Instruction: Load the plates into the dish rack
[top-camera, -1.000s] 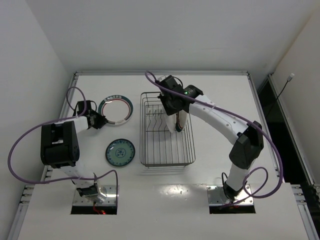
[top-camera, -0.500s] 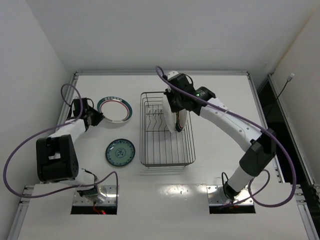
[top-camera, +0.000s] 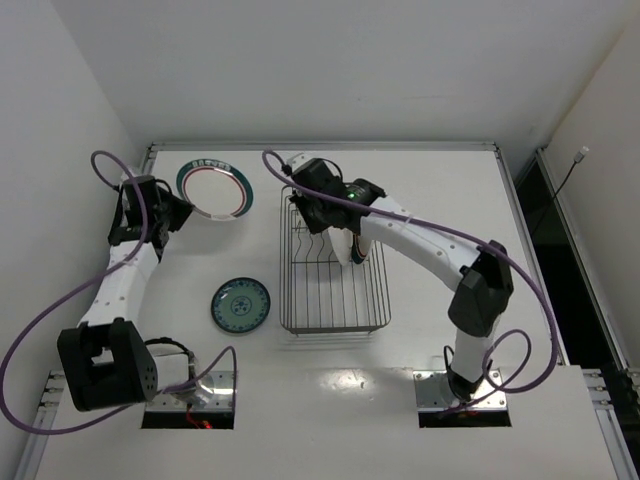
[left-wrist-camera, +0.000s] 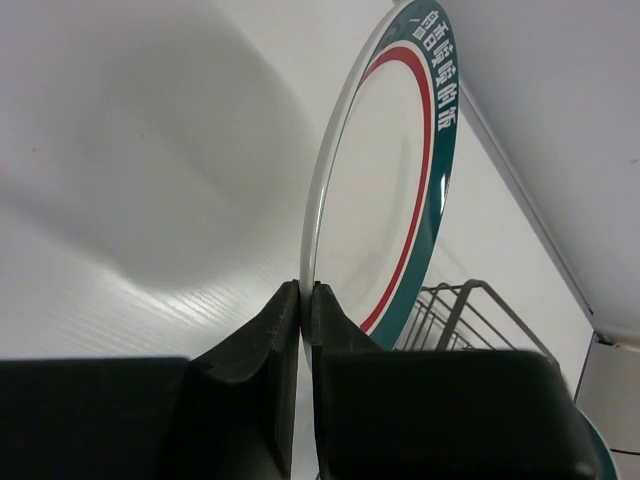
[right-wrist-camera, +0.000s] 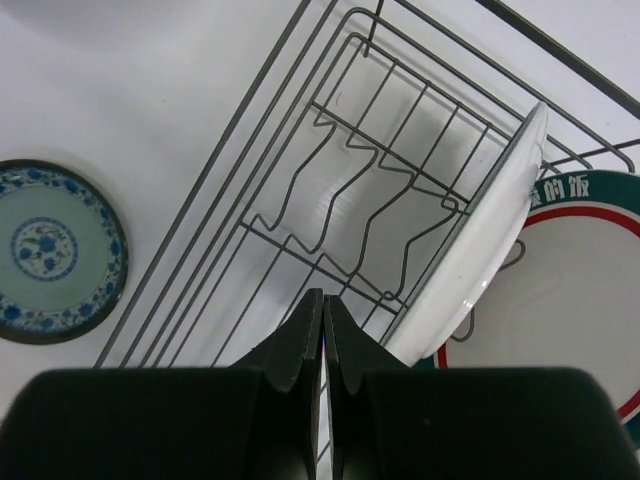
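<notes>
Plates, four in all, shown with one dish rack (top-camera: 333, 262) and two arms on a white table (top-camera: 450, 180).

Two plates are white with green-and-red rim bands. The first banded plate (left-wrist-camera: 385, 170) is held by the left gripper (left-wrist-camera: 306, 295), whose jaws pinch its near rim between them. In the overhead view this plate sits tilted at the far left of the table, well apart from the rack. Whether its far edge touches the table cannot be told.

The second banded plate (right-wrist-camera: 580, 270) stands in the rack at its far right side. One pale plate (right-wrist-camera: 480, 240) stands on edge just to the left of it, leaning among the upright tines.

One small teal patterned plate (top-camera: 241, 305) lies flat on the table, just to the left of the rack and apart from its wire wall.

The right gripper (right-wrist-camera: 322, 305) hangs over the far end of the rack, above bare tines, with its two jaws pressed together and nothing between them. It is beside the pale plate but not in contact with it.

Tally: two plates in the rack, one on the table, one in a grip.
</notes>
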